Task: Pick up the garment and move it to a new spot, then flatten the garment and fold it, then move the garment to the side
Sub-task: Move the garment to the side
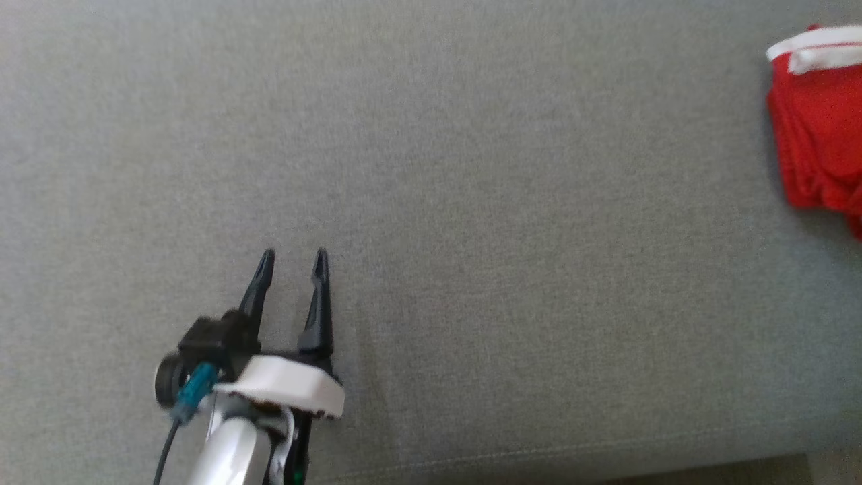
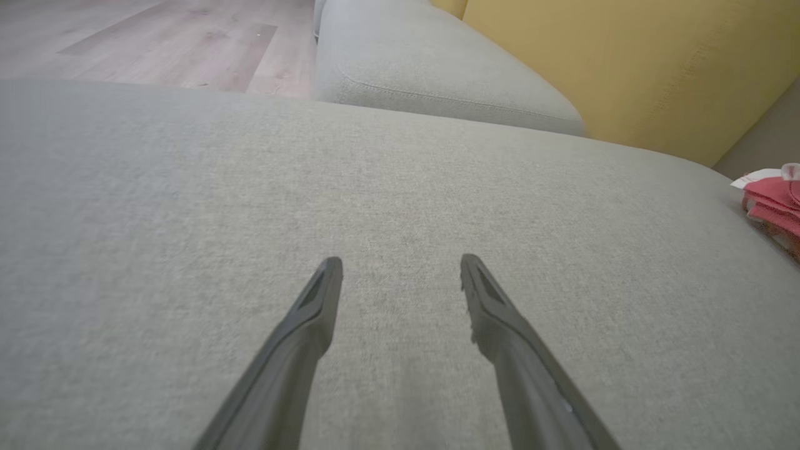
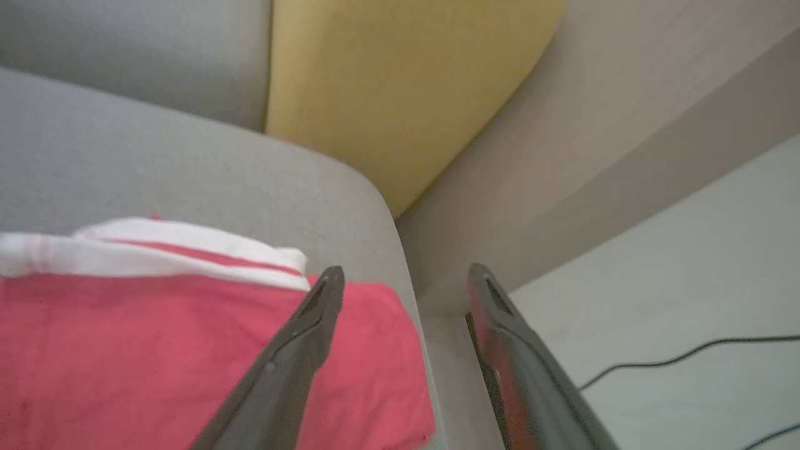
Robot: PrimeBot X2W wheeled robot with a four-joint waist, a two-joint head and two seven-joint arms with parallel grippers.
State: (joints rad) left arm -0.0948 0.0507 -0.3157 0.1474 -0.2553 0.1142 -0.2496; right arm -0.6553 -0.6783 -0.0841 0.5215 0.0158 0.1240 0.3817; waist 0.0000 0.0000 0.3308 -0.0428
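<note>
The garment [image 1: 821, 128] is red with a white band, folded into a thick stack at the far right edge of the grey sofa cushion [image 1: 471, 202]. It also shows small at the right edge of the left wrist view, garment [image 2: 772, 200]. In the right wrist view the garment [image 3: 156, 350] lies near the cushion's corner, and my right gripper [image 3: 406, 278] stands open above that corner, one finger over the red cloth, nothing between its fingers. My left gripper [image 1: 293, 263] is open over bare cushion at the lower left, also left gripper [image 2: 400, 269], holding nothing.
A yellow back cushion [image 3: 400, 87] stands behind the seat. A second grey cushion [image 2: 431, 69] and wooden floor [image 2: 156, 37] lie beyond. Past the sofa's right side is pale floor with a black cable [image 3: 675, 359]. The seat's front seam [image 1: 539, 458] runs along the bottom.
</note>
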